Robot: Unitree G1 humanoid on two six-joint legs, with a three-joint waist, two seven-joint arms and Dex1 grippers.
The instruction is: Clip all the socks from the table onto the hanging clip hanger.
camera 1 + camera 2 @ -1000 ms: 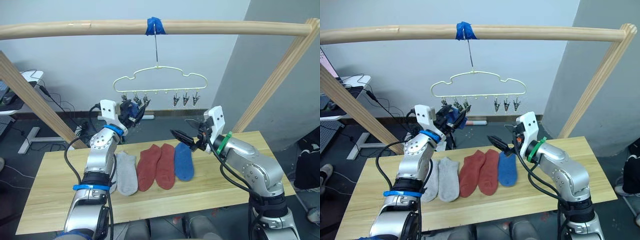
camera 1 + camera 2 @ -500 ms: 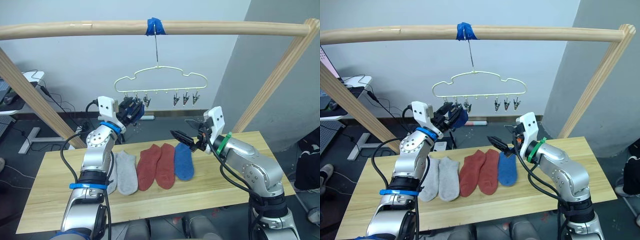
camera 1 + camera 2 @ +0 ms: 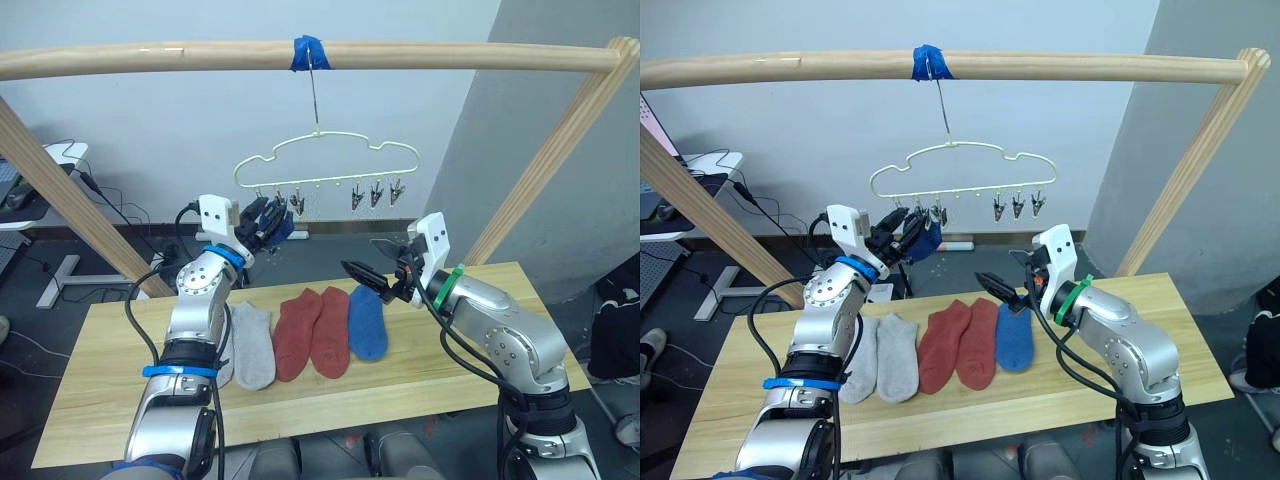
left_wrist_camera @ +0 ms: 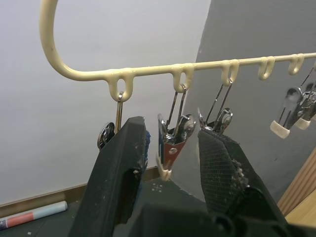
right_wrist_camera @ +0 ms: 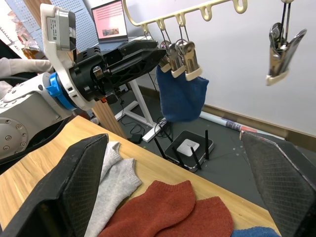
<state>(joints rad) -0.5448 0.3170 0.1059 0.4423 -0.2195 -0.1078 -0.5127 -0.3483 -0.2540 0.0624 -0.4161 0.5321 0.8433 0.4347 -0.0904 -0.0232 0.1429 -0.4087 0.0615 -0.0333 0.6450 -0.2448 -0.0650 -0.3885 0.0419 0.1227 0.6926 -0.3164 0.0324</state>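
Note:
The pale-yellow clip hanger (image 3: 325, 160) hangs by its hook from the pole. My left gripper (image 3: 268, 222) is raised at its leftmost clips, fingers open with one metal clip (image 4: 170, 143) between them. A blue sock (image 5: 181, 96) dangles from those clips just beyond the fingers. On the table (image 3: 110, 390) lie two grey socks (image 3: 250, 345), two rust red socks (image 3: 312, 335) and one blue sock (image 3: 367, 322) in a row. My right gripper (image 3: 365, 278) hovers open above the blue sock on the table, holding nothing.
A round wooden pole frame (image 3: 200, 55) spans the top, with slanted legs at both sides and blue tape (image 3: 309, 50) at the hook. Three free clips (image 3: 375, 195) hang at the hanger's right. Cables and a small black box (image 5: 190, 147) lie on the floor behind the table.
The hanger has swung slightly to the right. My left gripper has stayed at the left clips with small shifts. The right arm has not moved.

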